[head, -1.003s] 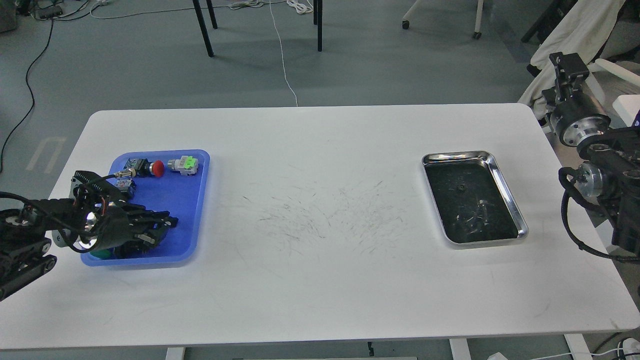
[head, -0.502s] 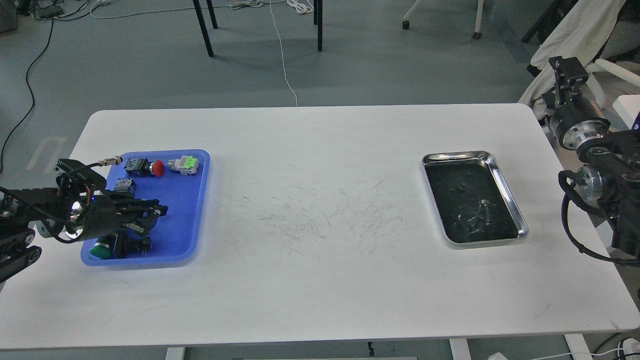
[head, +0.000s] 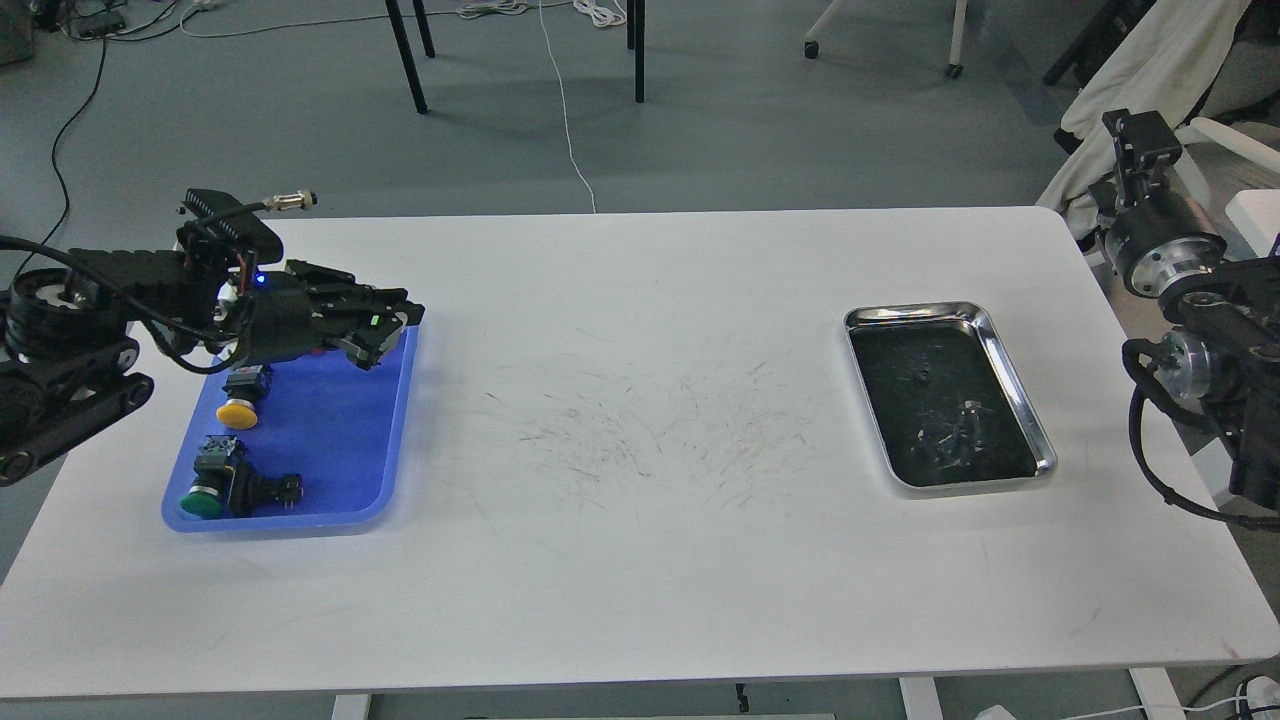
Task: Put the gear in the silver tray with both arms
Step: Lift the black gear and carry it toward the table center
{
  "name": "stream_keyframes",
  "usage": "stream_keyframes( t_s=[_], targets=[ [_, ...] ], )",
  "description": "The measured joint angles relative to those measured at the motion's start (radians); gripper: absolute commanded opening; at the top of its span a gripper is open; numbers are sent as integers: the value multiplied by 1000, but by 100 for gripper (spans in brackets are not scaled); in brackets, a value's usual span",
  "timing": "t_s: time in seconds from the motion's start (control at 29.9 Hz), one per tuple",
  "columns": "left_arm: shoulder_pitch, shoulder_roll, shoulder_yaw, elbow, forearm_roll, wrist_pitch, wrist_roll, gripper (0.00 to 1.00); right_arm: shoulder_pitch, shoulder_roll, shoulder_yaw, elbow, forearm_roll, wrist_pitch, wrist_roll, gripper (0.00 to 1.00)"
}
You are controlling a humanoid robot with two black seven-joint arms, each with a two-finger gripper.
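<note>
The silver tray [head: 1018, 388] lies on the right side of the white table, with nothing but reflections on its dark bottom. My left gripper [head: 405, 318] hangs over the far right corner of the blue tray [head: 345, 440], pointing right. Its fingers lie close together, and I cannot tell whether they hold anything. My right gripper [head: 1130, 125] is raised off the table's far right edge, well away from the silver tray and seen small.
In the blue tray lie a yellow push button [head: 238, 411], a green push button [head: 203, 500] and a black part [head: 268, 488]. The white table [head: 640, 500] is scuffed in the middle. Chair legs and cables stand on the floor beyond.
My left arm has risen and swung from the blue tray's near left part to its far right corner, uncovering the yellow button and hiding the red button. The right arm barely moved.
</note>
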Motion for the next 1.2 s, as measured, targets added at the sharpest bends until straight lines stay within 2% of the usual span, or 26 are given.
stream_keyframes(
  t_s=[0.3,0.5,0.84,0.97,1.2],
  targets=[
    [-99,-225,8,16,54,-37,0,4,2,-2,-3,0,0,0,0,88],
    [-112,-382,10,60,106,-45,0,4,4,-2,-3,-1,0,-1,-2,88],
    [-95,-658,12,221,149,-45,0,4,6,-5,-4,-3,0,-2,-3,88],
    [-77,-717,12,267,150,-43,0,4,6,-5,-6,-5,-1,-2,-3,88],
    [-51,-728,16,355,150,-38,0,4,6,-5,-9,-9,-3,1,-3,88]
  ],
)
